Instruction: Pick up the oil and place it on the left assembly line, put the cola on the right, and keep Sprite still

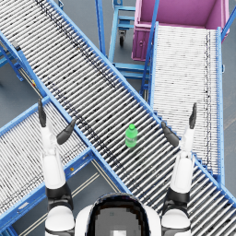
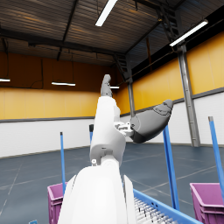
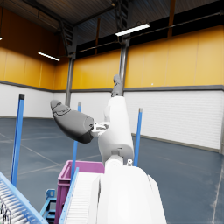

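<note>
Item: green plastic Sprite bottle [image 1: 131,136] stands upright on blue-framed steel roller conveyor [image 1: 83,87], flanked by left robot hand [image 1: 48,129] and right robot hand [image 1: 185,132], both open and empty; best left untouched.

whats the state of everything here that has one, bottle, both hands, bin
green bottle: standing upright on the middle roller conveyor, cap on, not held
left hand: raised, fingers apart, holds nothing
right hand: raised, fingers apart, holds nothing
purple bin: open-topped, at the far end of the right conveyor
</note>
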`<action>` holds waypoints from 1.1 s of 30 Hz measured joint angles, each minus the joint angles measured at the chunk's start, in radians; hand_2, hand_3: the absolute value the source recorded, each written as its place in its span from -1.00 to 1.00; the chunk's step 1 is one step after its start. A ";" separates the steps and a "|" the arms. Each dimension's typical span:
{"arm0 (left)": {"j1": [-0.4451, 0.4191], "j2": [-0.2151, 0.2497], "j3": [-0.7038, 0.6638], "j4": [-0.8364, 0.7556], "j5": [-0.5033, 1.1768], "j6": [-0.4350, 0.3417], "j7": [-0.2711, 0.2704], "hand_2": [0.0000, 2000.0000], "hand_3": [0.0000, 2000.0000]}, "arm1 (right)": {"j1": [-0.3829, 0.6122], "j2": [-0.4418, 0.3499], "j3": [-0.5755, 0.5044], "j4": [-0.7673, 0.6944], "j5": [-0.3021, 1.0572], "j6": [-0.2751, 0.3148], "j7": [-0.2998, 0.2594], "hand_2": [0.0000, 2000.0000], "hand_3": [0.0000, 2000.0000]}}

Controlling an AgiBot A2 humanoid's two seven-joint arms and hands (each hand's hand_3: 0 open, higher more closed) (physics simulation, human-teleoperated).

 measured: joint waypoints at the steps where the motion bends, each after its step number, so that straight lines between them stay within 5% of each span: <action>1: 0.000 0.000 0.000 0.000 0.000 0.000 0.000 -1.00 -1.00 | -0.001 0.000 0.000 0.000 0.000 0.000 0.000 -1.00 -1.00; 33: -0.009 0.005 0.007 -0.010 -0.006 0.001 0.001 -1.00 -1.00 | -0.013 -0.006 -0.005 0.009 -0.006 0.001 -0.001 -1.00 -1.00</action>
